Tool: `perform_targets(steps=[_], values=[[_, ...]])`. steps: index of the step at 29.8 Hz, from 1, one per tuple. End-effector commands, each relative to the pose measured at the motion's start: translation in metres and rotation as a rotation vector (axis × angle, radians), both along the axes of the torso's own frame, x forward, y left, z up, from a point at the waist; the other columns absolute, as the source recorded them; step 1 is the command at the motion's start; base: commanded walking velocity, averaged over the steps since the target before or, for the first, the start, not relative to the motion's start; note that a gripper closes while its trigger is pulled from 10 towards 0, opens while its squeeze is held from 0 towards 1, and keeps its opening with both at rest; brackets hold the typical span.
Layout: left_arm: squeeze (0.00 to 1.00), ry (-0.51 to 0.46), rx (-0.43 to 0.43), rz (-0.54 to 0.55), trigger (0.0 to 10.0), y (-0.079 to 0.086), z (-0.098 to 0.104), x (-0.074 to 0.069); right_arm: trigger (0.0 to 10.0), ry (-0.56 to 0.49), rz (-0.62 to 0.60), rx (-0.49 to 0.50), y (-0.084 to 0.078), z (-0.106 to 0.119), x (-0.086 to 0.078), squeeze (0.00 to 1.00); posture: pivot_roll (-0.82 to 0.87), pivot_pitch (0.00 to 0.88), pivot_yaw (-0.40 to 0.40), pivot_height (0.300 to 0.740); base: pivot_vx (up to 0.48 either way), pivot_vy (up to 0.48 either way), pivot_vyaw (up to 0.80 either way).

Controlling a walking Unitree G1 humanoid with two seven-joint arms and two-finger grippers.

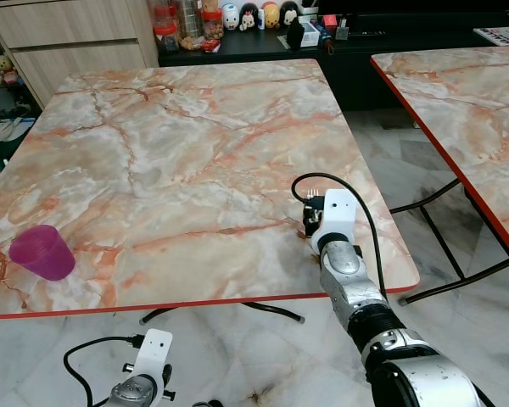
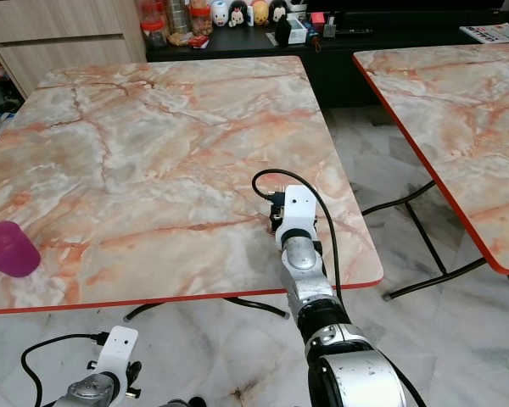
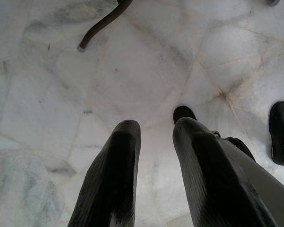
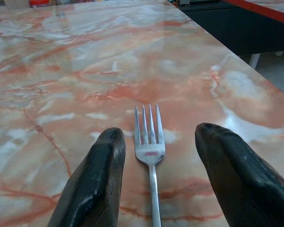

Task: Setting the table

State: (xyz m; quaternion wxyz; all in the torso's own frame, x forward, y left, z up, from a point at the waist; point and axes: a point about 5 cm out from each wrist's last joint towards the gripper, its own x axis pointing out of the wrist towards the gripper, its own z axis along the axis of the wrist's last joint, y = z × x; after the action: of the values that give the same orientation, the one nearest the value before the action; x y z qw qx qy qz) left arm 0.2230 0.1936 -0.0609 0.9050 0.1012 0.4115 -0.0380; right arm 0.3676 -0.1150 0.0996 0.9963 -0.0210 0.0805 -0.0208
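Fork [image 4: 150,156] lies flat on the counter [image 1: 195,153] near its right front corner, tines pointing away from the robot, handle running back between the spread fingers of the right gripper [image 4: 156,189]. Cup [image 1: 41,252] sits far left. Left gripper [image 3: 154,175] hangs parted over the floor [image 3: 146,71].

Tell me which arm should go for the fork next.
Right. The right gripper is over the table, fingers open on either side of the fork. The left gripper hangs low over the floor.

Marble tables [image 1: 195,153], pale stone floor [image 1: 458,322]
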Motion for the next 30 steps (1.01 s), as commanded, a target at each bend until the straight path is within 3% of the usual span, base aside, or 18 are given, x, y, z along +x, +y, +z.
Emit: perform_targets(steps=[1, 29, 30], values=[[0.0, 0.028, 0.005, 0.005, 10.0, 0.003, -0.003, -0.006, 10.0, 0.021, 0.0, 0.005, 0.004, 0.0, 0.001, 0.0, 0.04, 0.114, 0.032, 0.74, 0.0, 0.0, 0.0], [0.0, 0.038, 0.013, -0.028, 10.0, 0.001, -0.004, -0.007, 10.0, 0.156, 0.028, 0.014, 0.008, -0.026, -0.01, 0.0, 0.04, 0.115, 0.035, 0.74, 0.0, 0.0, 0.0], [0.0, 0.038, 0.012, -0.029, 10.0, 0.0, -0.004, -0.006, 3.2, 0.162, 0.034, 0.011, 0.009, -0.027, -0.01, 0.0, 0.04, 0.116, 0.036, 0.74, 0.0, 0.0, 0.0]])
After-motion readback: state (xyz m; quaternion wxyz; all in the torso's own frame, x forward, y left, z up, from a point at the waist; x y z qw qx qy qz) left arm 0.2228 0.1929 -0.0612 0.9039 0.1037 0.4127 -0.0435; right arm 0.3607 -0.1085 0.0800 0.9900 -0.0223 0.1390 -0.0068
